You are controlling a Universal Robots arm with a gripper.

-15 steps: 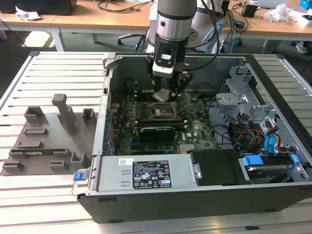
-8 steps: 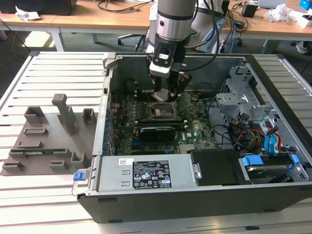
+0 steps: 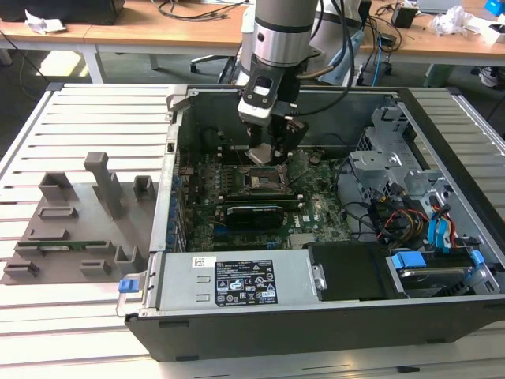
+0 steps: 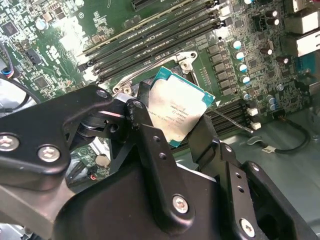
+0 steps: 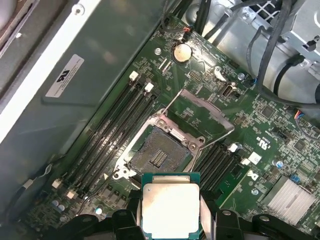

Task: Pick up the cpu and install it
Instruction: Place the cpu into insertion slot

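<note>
Between the jaws: the cpu [image 4: 177, 107], clamped by two opposite edges, its metal top plate showing in both wrist views.
Gripper [image 4: 176, 131]: closed on the cpu, one black finger on each side; the fingers [image 4: 145, 125] grip only the rim and leave the plate uncovered.
Cpu height: held in the air, apart from the board [image 3: 237, 197], touching nothing but the fingers.
Socket [image 5: 160, 155]: open, with bare contacts and its load plate [image 5: 202, 112] swung back; it sits mid-board, toward the far wall of the case [image 3: 276, 332] in the exterior view.
Cpu to socket: in the first wrist view the socket lies just past the cpu's free edge, on the side away from the fingers' roots. In the exterior view the gripper [image 3: 268, 146] hangs directly above it.
Alignment: the cpu's edges look turned against the socket's frame; how much of that is camera angle I cannot tell.
Slots [image 5: 107, 137]: long, dark and empty but for one green memory module, running along both sides of the socket, well clear of the fingers.
Arm: the only one, reaching down into the case from above.
</note>
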